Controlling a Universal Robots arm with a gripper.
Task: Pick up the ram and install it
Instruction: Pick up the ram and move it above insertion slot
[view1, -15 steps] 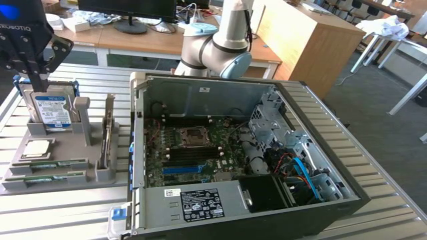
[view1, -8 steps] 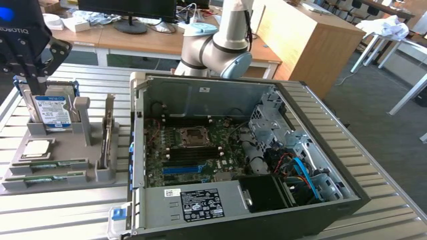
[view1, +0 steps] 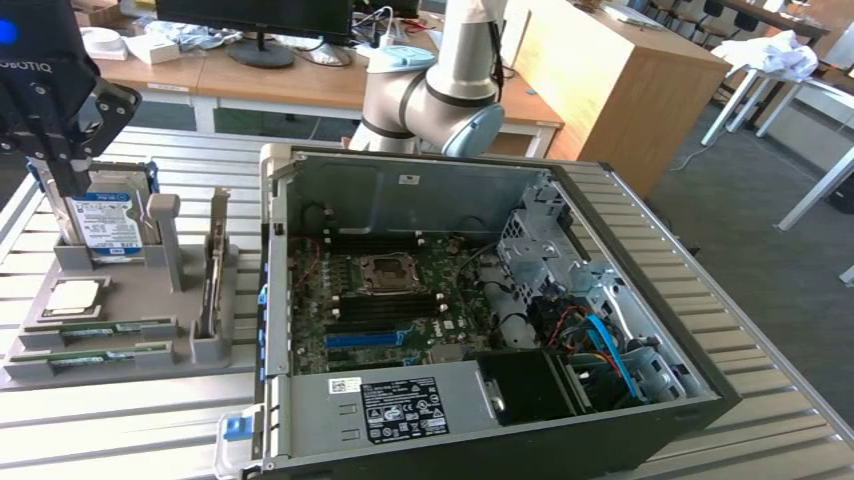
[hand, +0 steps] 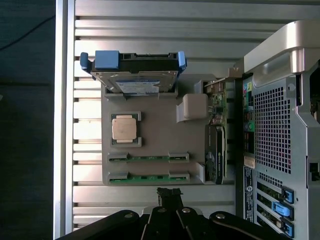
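Observation:
Two ram sticks (view1: 100, 328) (hand: 148, 158), thin green boards, lie edge-up side by side in slots of the grey parts holder (view1: 134, 290) (hand: 160, 135), the second ram stick (view1: 91, 356) (hand: 148, 177) nearest the holder's front edge. My gripper (view1: 60, 180) (hand: 169, 192) hangs above the holder at the exterior view's left, over the ram stick end. Its fingers are shut with nothing between them. In the wrist view the fingertips sit just off the holder's edge, close to the nearer ram stick.
The holder also carries a blue-framed hard drive (view1: 107, 220) (hand: 134, 75), a square silver processor (view1: 74, 297) (hand: 125, 129) and an upright expansion card (view1: 214, 270) (hand: 216, 145). To the exterior view's right stands the open computer case (view1: 441, 190) with its motherboard (view1: 387, 300).

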